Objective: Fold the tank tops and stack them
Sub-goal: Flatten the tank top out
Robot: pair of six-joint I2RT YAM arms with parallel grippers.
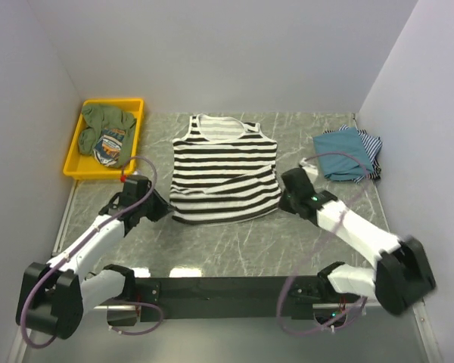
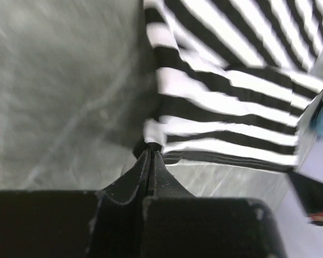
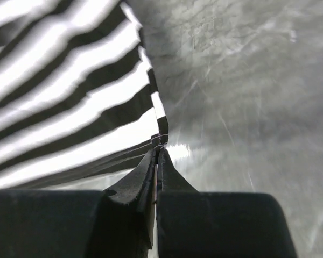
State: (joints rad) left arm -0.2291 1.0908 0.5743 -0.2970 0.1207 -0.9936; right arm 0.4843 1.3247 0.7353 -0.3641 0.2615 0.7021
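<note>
A black-and-white striped tank top (image 1: 224, 170) lies spread flat mid-table, neck to the far side. My left gripper (image 1: 166, 210) is shut on its near left hem corner (image 2: 152, 141). My right gripper (image 1: 284, 200) is shut on its near right hem corner (image 3: 160, 141). Both corners look slightly lifted off the table. A folded teal-blue tank top (image 1: 343, 155) lies at the far right, on top of a thin-striped blue-and-white one (image 1: 373, 147).
A yellow plastic tray (image 1: 77, 162) at the far left holds crumpled olive and printed garments (image 1: 110, 132). White walls close in the grey marble-patterned table (image 1: 303, 234) on the left, far and right sides. The arms' black base bar (image 1: 227, 291) runs along the near edge.
</note>
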